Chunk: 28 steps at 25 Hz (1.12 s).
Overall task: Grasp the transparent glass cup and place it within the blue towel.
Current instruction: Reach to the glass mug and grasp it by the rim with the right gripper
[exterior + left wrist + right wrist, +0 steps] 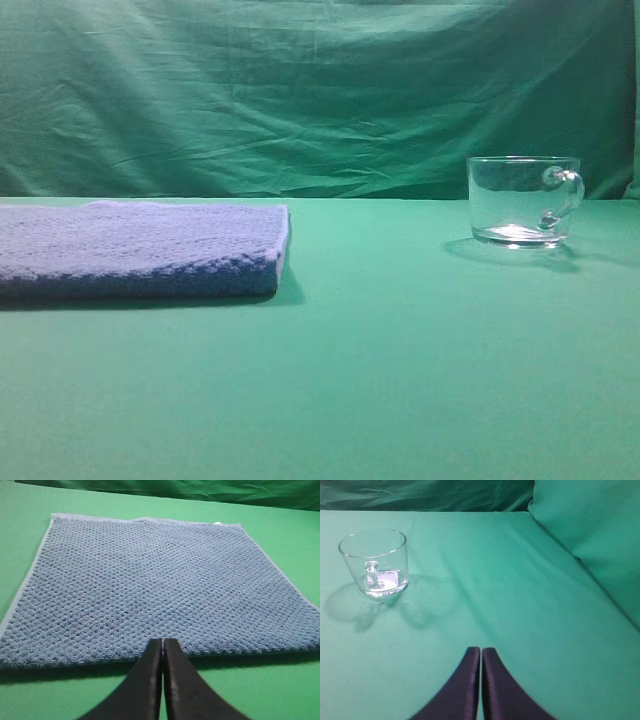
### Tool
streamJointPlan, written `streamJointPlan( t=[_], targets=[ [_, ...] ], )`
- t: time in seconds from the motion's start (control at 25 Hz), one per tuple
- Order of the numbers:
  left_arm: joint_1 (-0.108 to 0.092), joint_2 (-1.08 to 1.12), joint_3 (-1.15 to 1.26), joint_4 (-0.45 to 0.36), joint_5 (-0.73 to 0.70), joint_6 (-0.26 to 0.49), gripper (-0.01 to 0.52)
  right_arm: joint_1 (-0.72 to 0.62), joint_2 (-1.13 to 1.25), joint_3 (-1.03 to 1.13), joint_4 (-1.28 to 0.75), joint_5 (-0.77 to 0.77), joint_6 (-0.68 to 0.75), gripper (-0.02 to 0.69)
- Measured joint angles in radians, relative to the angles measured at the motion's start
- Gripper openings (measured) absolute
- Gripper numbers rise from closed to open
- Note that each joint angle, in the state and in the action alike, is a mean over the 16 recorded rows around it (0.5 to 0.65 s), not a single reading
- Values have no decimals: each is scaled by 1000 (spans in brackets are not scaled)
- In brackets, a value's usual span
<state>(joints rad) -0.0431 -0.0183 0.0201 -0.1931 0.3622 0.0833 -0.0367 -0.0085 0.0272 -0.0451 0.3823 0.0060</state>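
Note:
The transparent glass cup (522,200) stands upright on the green table at the right, handle to the right; the right wrist view has the cup (374,563) far to the upper left, handle facing the camera. The blue towel (140,250) lies flat and folded at the left. My left gripper (163,641) is shut and empty, its tips just short of the towel's (150,585) near edge. My right gripper (480,650) is shut and empty over bare cloth, well apart from the cup. Neither gripper shows in the exterior high view.
A green cloth covers the table (400,380) and hangs as a backdrop (320,90) behind it. A raised fold of green cloth (600,540) stands at the right in the right wrist view.

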Motion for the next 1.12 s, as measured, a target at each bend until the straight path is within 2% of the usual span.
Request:
streamJointPlan(
  t=[0.92, 1.12],
  targets=[
    [0, 0, 0, 0, 0, 0, 0, 0, 0, 0, -1, -3, 0, 0],
    [0, 0, 0, 0, 0, 0, 0, 0, 0, 0, -6, -59, 3, 0]
  ],
)
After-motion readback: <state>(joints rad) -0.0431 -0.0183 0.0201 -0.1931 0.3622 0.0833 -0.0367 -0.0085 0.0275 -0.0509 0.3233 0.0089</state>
